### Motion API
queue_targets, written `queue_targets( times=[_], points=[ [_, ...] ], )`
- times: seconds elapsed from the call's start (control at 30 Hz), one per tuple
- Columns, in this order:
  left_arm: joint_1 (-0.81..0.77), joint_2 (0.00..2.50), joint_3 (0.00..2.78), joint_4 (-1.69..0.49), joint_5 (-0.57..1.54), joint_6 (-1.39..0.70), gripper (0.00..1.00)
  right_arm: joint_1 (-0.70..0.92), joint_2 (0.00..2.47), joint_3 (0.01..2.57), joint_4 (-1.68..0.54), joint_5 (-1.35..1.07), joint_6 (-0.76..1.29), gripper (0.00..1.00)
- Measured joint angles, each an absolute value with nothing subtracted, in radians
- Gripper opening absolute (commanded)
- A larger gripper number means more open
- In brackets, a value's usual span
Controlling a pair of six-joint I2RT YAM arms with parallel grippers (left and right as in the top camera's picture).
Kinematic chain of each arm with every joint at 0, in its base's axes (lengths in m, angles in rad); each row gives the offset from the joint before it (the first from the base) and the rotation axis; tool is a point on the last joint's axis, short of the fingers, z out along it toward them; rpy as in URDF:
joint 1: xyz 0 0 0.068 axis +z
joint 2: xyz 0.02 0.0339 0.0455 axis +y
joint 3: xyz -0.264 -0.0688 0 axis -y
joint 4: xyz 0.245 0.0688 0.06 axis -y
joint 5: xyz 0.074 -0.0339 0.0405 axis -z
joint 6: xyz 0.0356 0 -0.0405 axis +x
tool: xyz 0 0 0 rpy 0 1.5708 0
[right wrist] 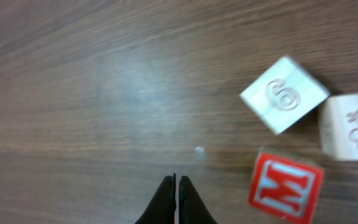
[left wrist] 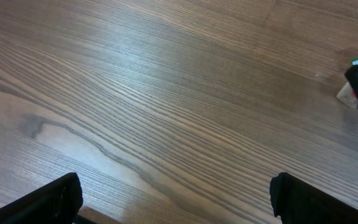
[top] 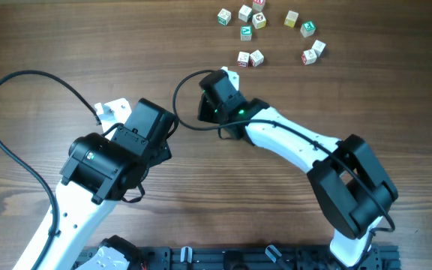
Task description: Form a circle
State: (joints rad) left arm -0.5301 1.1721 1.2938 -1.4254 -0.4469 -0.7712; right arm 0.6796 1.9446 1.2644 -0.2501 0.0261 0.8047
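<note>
Several small letter cubes (top: 259,20) lie at the table's far side in an uneven cluster, not a circle. The nearest pair (top: 250,58) sits just beyond my right gripper (top: 229,75). In the right wrist view that gripper (right wrist: 177,182) is shut with nothing between its fingers. To its right lie a red M cube (right wrist: 286,186), a white 6 cube (right wrist: 283,94) and a pale cube (right wrist: 353,127), none touching it. My left gripper (left wrist: 176,196) stands wide open over bare wood, holding nothing.
The left arm (top: 118,157) fills the middle left and the right arm (top: 336,172) the lower right. A black cable (top: 6,135) loops across the left side. A dark rail (top: 223,259) runs along the near edge.
</note>
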Motion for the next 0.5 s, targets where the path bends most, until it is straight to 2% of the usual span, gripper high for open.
queue_targets(
  times=[0.5],
  points=[
    [-0.530, 1.172, 1.294, -1.425, -0.447, -0.771, 1.00, 0.649, 1.988, 1.286, -0.263, 0.007, 0.776, 0.05]
  ],
)
